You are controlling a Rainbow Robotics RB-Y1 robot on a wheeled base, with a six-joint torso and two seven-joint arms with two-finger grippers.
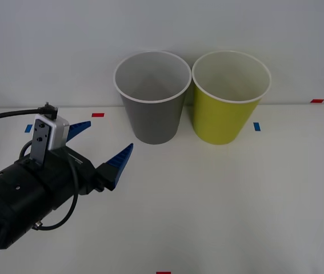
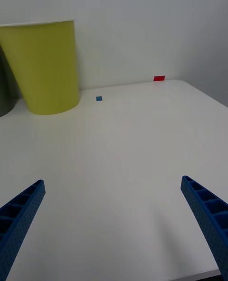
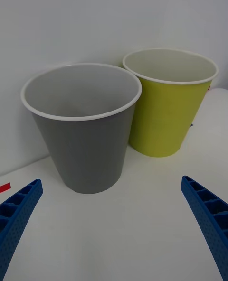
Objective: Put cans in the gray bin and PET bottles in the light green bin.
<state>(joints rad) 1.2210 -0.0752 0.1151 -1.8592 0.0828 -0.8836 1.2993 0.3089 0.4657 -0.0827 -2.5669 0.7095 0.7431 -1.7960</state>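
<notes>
The gray bin [image 1: 153, 120] and the light green bin [image 1: 222, 123] stand upright side by side at the back of the white table, rims almost touching. My left gripper [image 1: 109, 135] hovers open and holds nothing, to the left of the gray bin and a little nearer to me. Its wrist view looks at the gray bin [image 3: 90, 143] and the light green bin [image 3: 164, 115] between the spread gripper [image 3: 110, 181]. My right gripper [image 2: 112, 180] is open over bare table, with the light green bin [image 2: 47, 67] farther off. The cans and PET bottles are out of view.
Small red tape marks [image 1: 98, 115] and blue tape marks [image 1: 256, 126] lie on the table [image 1: 219, 205]. A white wall runs close behind the bins. The table's rounded right corner lies near a red mark [image 2: 159, 78].
</notes>
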